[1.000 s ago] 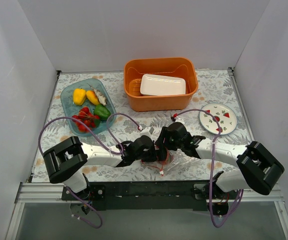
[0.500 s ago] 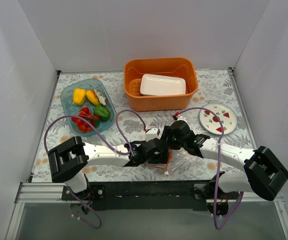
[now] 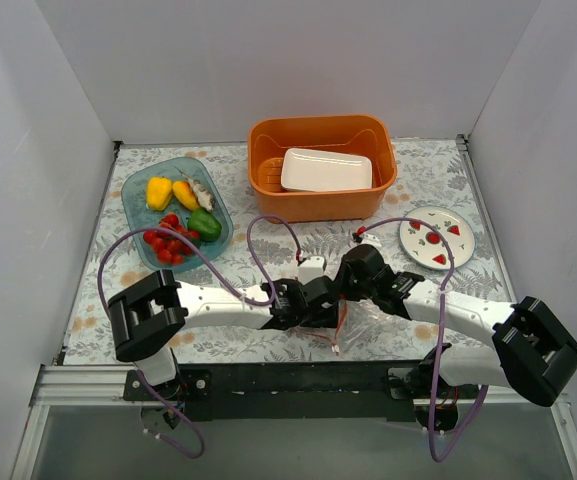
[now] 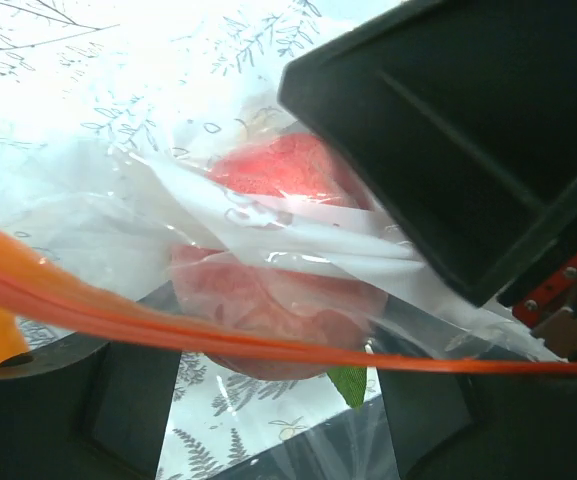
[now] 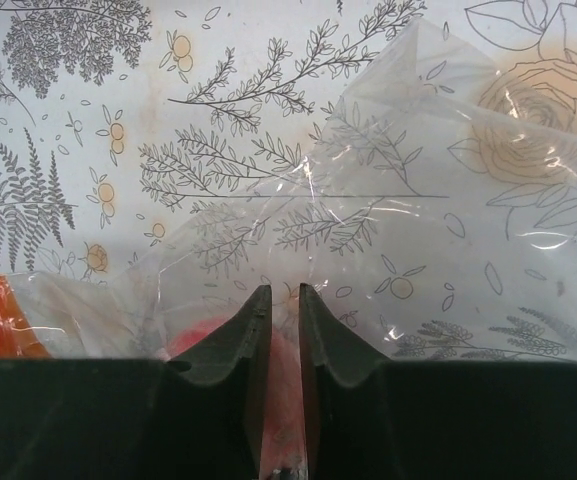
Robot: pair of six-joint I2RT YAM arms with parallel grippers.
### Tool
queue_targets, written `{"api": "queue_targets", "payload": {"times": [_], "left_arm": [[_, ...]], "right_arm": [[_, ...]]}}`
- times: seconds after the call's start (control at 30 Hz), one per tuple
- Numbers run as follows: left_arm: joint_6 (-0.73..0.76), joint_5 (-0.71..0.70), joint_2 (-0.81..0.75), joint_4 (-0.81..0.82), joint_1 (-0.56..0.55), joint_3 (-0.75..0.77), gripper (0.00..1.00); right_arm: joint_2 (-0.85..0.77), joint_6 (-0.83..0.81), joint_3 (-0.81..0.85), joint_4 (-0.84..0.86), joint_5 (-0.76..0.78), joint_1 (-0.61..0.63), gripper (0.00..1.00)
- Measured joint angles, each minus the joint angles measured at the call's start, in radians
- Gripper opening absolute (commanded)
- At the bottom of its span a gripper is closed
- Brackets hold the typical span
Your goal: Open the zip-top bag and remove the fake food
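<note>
Clear bag lies near-centre on the flowered table, right under both grippers. Its zip strip runs roughly near-to-far, mouth toward the left arm. The left gripper reaches in past the strip, gripping a red food piece inside. The right gripper is nearly closed, seemingly pinching bag film. Left looks nearer the mouth. White walls all round.

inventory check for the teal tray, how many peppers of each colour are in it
yellow pepper: 1
orange-yellow pepper: 1
green pepper: 1
total: 3
</note>
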Motion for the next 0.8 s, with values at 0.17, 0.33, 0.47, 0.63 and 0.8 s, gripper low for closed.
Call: {"api": "queue_targets", "payload": {"times": [0.17, 0.33, 0.47, 0.63, 0.8], "left_arm": [[0.007, -0.032, 0.0, -0.031, 0.014, 0.01, 0.42], [0.01, -0.039, -0.025, -0.068, 0.056, 0.002, 0.4], [0.008, -0.035, -0.093, -0.102, 0.061, -0.029, 0.4], [-0.011, -0.035, -0.202, -0.143, 0.065, -0.074, 0.4], [-0.031, -0.03, -0.308, -0.164, 0.09, -0.114, 0.4]], "right_arm": [[-0.013, -0.018, 0.0, -0.027, 0.013, 0.008, 0.18], [-0.03, -0.034, 0.0, -0.043, 0.029, 0.019, 0.16], [-0.03, -0.049, 0.0, -0.053, 0.043, 0.001, 0.15], [-0.03, -0.056, -0.002, -0.045, 0.055, -0.037, 0.13], [-0.029, -0.063, -0.021, -0.025, 0.055, -0.057, 0.13]]}}
